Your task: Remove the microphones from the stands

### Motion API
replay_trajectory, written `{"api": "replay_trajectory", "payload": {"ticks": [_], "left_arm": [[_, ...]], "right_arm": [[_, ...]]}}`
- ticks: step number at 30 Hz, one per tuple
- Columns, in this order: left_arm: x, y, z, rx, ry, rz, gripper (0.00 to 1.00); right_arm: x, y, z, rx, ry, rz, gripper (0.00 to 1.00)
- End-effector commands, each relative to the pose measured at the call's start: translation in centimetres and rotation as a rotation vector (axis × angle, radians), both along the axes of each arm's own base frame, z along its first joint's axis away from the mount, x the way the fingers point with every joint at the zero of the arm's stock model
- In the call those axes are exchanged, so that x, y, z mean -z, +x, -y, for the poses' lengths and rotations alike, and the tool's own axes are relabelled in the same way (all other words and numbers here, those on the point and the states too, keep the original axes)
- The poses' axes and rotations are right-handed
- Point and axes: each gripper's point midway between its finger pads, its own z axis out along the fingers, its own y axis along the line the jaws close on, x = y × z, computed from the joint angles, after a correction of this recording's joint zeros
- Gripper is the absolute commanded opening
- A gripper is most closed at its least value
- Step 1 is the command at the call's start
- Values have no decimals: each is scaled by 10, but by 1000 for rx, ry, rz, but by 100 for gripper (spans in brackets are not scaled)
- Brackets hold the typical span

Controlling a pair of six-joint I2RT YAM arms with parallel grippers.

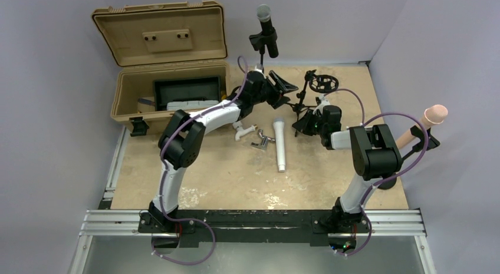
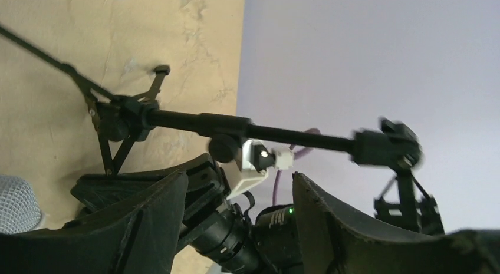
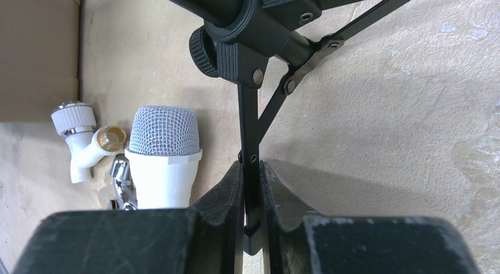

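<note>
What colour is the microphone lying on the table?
The microphone is white with a silvery mesh head, clearest in the right wrist view.

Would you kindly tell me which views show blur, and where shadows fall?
Left wrist: the stand's clip is motion-blurred; right wrist: white microphone crisp, soft shadow right of the stand leg; top external: evenly lit, sharp.
</note>
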Motion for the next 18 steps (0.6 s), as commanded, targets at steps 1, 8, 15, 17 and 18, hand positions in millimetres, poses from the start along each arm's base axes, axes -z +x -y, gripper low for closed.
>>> {"api": "replay_trajectory", "payload": {"ticks": [1, 8, 15, 17, 18], "left_arm": [[-52, -9, -18, 67, 208, 385, 64], [-39, -10, -15, 196, 490, 653, 61], [-35, -7, 6, 277, 448, 757, 59], [-32, -4, 12, 282, 434, 756, 60], [-29, -2, 13, 285, 433, 747, 60]], "right_arm": [[-10, 9, -1, 0, 2, 37, 0], [-10, 9, -1, -1, 2, 38, 0], [-10, 9, -1, 0, 2, 38, 0], [-9, 9, -2, -2, 2, 37, 0], [-9, 9, -1, -2, 3, 37, 0]]}}
